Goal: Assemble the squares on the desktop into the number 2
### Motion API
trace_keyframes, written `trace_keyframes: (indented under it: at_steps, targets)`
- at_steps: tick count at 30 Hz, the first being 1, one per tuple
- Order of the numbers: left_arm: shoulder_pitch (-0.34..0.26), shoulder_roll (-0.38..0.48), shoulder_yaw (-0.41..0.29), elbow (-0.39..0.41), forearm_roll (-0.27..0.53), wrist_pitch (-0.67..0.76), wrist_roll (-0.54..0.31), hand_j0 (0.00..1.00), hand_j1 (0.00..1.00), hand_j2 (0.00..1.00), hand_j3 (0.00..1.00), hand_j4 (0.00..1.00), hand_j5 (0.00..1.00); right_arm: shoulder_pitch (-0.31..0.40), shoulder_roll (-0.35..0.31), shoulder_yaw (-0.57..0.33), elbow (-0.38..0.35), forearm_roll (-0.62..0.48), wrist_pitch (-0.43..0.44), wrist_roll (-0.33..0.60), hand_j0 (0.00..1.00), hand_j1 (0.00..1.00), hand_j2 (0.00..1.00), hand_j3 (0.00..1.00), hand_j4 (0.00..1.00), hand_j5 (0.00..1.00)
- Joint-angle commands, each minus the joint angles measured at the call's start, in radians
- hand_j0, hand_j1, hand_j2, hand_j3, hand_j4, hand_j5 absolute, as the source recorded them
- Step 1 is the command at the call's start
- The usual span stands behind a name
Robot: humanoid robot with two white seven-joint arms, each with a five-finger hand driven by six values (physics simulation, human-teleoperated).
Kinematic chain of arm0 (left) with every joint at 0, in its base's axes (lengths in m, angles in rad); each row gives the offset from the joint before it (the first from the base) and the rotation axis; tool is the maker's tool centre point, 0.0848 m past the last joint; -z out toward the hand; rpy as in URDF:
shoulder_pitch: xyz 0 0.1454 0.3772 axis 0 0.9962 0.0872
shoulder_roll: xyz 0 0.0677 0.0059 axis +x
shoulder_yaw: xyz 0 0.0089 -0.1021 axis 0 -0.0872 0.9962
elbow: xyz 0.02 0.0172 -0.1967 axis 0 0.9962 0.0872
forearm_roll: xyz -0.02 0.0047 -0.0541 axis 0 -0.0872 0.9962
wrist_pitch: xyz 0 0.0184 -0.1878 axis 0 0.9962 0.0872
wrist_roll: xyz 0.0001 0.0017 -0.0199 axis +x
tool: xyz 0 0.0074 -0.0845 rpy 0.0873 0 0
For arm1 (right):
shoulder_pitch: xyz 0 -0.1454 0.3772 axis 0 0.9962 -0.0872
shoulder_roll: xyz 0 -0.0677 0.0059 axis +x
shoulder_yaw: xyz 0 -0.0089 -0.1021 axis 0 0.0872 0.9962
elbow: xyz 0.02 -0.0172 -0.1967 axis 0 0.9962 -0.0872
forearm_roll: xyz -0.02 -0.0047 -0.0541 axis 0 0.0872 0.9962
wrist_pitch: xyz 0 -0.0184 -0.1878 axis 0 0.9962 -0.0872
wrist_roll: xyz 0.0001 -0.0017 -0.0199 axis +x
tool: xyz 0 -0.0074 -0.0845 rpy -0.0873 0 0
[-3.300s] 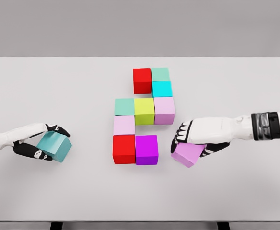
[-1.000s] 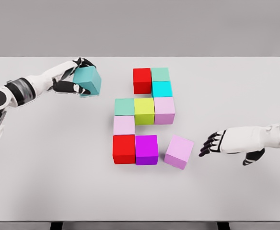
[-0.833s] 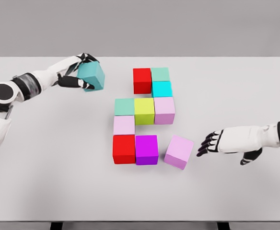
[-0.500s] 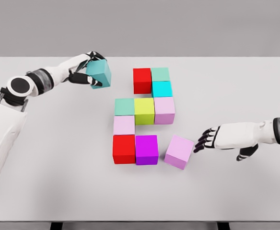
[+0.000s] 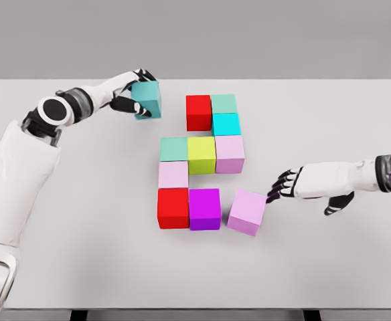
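The teal cube (image 5: 146, 99), gripped in the left hand (image 5: 132, 98) just left of the top red cube (image 5: 199, 112), should be set down flush against it (edges squared), while the open right hand (image 5: 290, 186), fingertips at the skewed pink cube (image 5: 246, 212), nudges that against the purple cube (image 5: 205, 208).

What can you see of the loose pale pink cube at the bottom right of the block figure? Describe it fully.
The pale pink cube is plain, matte and solid-looking. It rests flat on the white table but is turned askew, just right of the purple cube, with a narrow gap between them. The right hand has its dark fingertips at the cube's upper right edge.
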Motion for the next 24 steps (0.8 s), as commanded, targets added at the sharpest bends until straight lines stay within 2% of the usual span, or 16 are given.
trace_keyframes:
  at_steps: [1, 15, 21, 24]
  targets:
    - [0.000, -0.023, 0.001, 0.031, -0.012, 0.009, 0.003, 0.30, 0.30, 0.30, 0.30, 0.30, 0.30, 0.000, 0.007, -0.001, 0.004, -0.005, 0.002, 0.000, 1.00, 1.00, 1.00, 1.00, 1.00, 1.00]
    - [-0.038, -0.097, 0.004, 0.117, -0.087, 0.017, 0.003, 0.30, 0.30, 0.30, 0.30, 0.30, 0.30, -0.018, 0.024, -0.014, 0.005, -0.011, 0.002, 0.000, 1.00, 1.00, 1.00, 1.00, 1.00, 1.00]
    - [-0.043, -0.112, 0.002, 0.120, -0.090, 0.018, 0.003, 0.30, 0.30, 0.30, 0.30, 0.30, 0.30, -0.025, 0.041, -0.016, 0.010, -0.018, 0.002, 0.000, 1.00, 1.00, 1.00, 1.00, 1.00, 1.00]
    - [-0.043, -0.121, 0.004, 0.120, -0.109, 0.018, 0.003, 0.30, 0.30, 0.30, 0.30, 0.30, 0.30, -0.023, 0.040, -0.022, 0.045, -0.022, 0.002, 0.000, 1.00, 1.00, 1.00, 1.00, 1.00, 1.00]
